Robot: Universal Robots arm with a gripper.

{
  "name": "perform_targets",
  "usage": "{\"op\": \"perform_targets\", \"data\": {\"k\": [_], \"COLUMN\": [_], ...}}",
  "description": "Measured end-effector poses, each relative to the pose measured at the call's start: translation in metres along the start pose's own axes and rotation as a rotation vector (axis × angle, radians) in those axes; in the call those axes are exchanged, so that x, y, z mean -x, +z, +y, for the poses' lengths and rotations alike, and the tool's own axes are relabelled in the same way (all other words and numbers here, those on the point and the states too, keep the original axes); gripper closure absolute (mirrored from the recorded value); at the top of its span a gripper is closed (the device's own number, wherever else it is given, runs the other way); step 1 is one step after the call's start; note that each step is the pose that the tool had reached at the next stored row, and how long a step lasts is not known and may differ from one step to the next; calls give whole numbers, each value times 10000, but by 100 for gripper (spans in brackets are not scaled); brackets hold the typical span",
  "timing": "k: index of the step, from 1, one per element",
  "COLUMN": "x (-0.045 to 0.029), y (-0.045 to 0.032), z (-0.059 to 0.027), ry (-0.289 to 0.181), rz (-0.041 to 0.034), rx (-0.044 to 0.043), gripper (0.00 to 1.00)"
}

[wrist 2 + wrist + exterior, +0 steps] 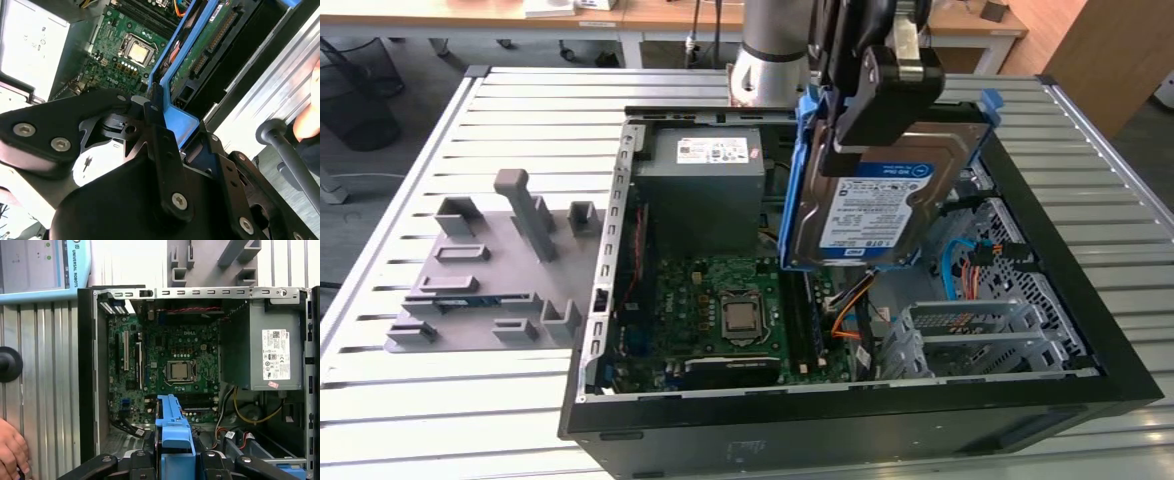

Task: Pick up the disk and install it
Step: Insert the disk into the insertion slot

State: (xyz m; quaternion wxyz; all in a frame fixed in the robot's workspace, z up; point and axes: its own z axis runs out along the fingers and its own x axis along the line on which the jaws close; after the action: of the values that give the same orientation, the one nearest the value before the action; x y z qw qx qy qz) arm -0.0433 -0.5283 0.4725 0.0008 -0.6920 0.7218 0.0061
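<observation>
The disk [881, 205] hangs tilted above the open computer case [854, 415], over the half of the case on the exterior view's right. Its blue-and-white label, covered in lines of small print, faces the exterior camera. Its lower edge dips just inside the case. A blue bracket [797, 190] frames the disk, and in the second wrist view the disk's green circuit-board underside [205, 45] is turned towards the case interior.

The gripper [861, 120] is clamped on the upper end of the disk. Its black fingers [159, 130] press on the bracket from both sides. In the first wrist view the bracket [172, 425] rises from between them towards the case.

Inside the case, a grey power supply [707, 180] with a white printed sticker [714, 150] sits at the back end, just beside the disk. The motherboard [720, 310] covers the case floor, with the processor socket [742, 318] near its middle. Orange and blue cables [974, 265] and a perforated metal drive cage [974, 330] lie in the case under the disk.

Outside the case, on the exterior view's left, a grey fixture [494, 260] with upright posts rests on the slatted metal table [414, 420]. In the first wrist view a person's hand [10, 450] lies on the table outside the case wall, near a black knob [7, 365]. A blue-edged screen [40, 265] lies beyond the case corner.
</observation>
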Motion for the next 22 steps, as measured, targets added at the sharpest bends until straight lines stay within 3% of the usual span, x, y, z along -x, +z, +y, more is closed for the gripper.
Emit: {"op": "perform_targets", "data": {"k": [8, 12, 19, 22], "x": [-135, -166, -163, -178], "y": [5, 6, 14, 20], "z": [-6, -13, -188, -211], "ry": [0, 0, 1, 0], "rz": [2, 10, 26, 37], "rx": [0, -1, -2, -1], "gripper": [64, 64, 64, 64]}}
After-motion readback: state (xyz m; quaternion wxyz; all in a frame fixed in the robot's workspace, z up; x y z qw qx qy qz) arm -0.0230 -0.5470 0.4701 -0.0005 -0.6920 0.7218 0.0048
